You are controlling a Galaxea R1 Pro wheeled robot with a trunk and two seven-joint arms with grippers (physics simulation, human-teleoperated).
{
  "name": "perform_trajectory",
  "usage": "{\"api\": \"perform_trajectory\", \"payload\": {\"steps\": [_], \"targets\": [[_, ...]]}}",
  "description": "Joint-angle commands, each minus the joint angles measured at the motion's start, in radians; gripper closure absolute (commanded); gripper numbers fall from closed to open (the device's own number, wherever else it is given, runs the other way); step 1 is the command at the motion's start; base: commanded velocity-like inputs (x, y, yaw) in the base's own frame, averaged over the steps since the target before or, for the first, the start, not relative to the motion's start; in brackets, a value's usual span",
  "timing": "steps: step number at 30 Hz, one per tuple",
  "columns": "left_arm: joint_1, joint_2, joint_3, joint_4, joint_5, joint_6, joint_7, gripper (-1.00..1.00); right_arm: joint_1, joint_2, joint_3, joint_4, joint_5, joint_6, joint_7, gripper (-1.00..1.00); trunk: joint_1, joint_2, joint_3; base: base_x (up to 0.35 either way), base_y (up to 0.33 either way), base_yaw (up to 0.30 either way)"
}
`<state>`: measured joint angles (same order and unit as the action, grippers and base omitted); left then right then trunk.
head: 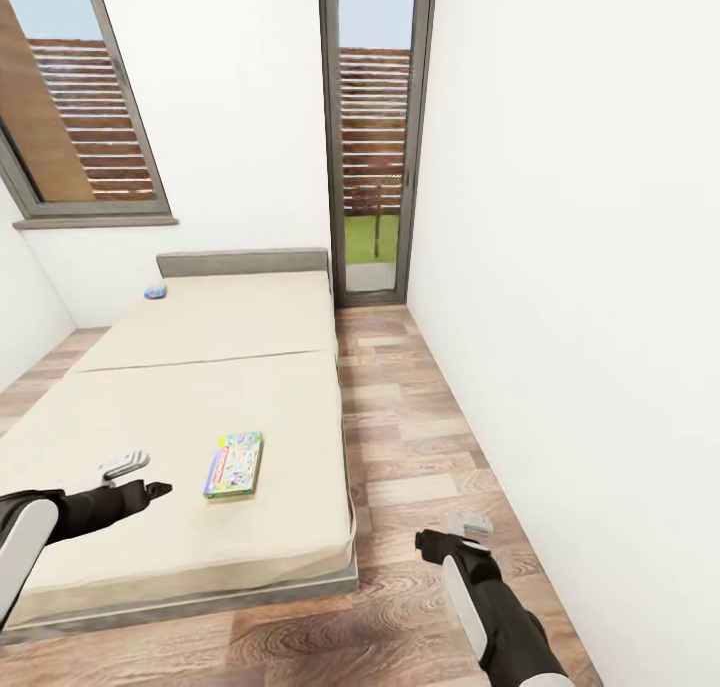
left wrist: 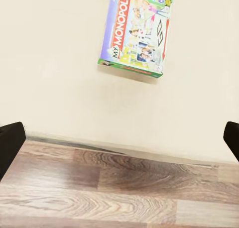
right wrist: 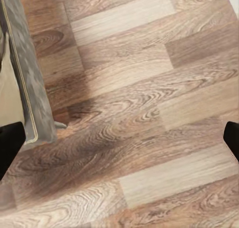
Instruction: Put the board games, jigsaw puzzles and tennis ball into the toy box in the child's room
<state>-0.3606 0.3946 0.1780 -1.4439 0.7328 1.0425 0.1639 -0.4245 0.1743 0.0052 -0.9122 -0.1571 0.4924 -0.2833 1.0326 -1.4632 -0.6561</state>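
- The bed (head: 200, 367), with its plain beige mattress and low grey headboard (head: 243, 263), fills the left half of the head view; its foot edge lies nearest the robot and its right edge runs along the wooden floor (head: 420, 437).
- A tall glass door (head: 375, 137) stands past the bed's far right corner, and a window (head: 80, 97) is set in the wall left of the headboard.
- The green board game (head: 234, 464), a flat box printed MY MONOPOLY, lies flat on the mattress near the foot edge, closer to the right edge than the left. In the left wrist view the same box (left wrist: 137, 31) rests on the beige surface, just in from the mattress edge.
- The right gripper (head: 450, 537) hangs over the floor beside the bed's foot-end right corner; in the right wrist view its two dark fingers (right wrist: 10, 146) stand wide apart with nothing between them.
- The left gripper (head: 135, 477) hovers over the mattress, left of the green box and apart from it; its fingers (left wrist: 10, 143) are likewise spread and empty.
- The small blue board game (head: 155, 292) lies by the headboard, near the far left corner of the bed.
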Motion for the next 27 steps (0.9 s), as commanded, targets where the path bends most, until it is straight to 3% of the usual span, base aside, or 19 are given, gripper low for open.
{"api": "perform_trajectory", "payload": {"steps": [1,9,19,24,27], "targets": [[-0.01,0.002,0.001,0.003,0.01,0.004,0.008,-1.0,-0.006,0.0,0.001,-0.006,-0.01,0.007,-0.008,-1.0,0.004,-0.008,-0.004,0.0,0.0,0.0],[-0.145,0.012,-0.006,0.054,0.005,0.005,0.003,-1.0,-0.029,0.0,0.021,-0.019,-0.008,0.021,-0.009,-1.0,0.035,-0.064,-0.029,0.0,0.0,0.0],[-0.358,0.011,-0.083,0.274,-0.002,0.003,0.007,-1.0,-0.034,0.0,0.039,-0.021,-0.002,0.02,-0.005,-1.0,0.073,-0.134,-0.061,0.0,0.0,0.0],[-0.423,0.011,-0.104,0.368,-0.005,0.001,0.005,-1.0,-0.034,0.0,0.052,-0.022,0.001,0.02,-0.007,-1.0,0.092,-0.169,-0.076,0.0,0.0,0.0],[-0.447,0.009,-0.123,0.429,-0.011,-0.002,0.005,-1.0,-0.034,0.0,0.081,-0.024,0.003,0.022,-0.008,-1.0,0.104,-0.19,-0.086,0.0,0.0,0.0]]}}
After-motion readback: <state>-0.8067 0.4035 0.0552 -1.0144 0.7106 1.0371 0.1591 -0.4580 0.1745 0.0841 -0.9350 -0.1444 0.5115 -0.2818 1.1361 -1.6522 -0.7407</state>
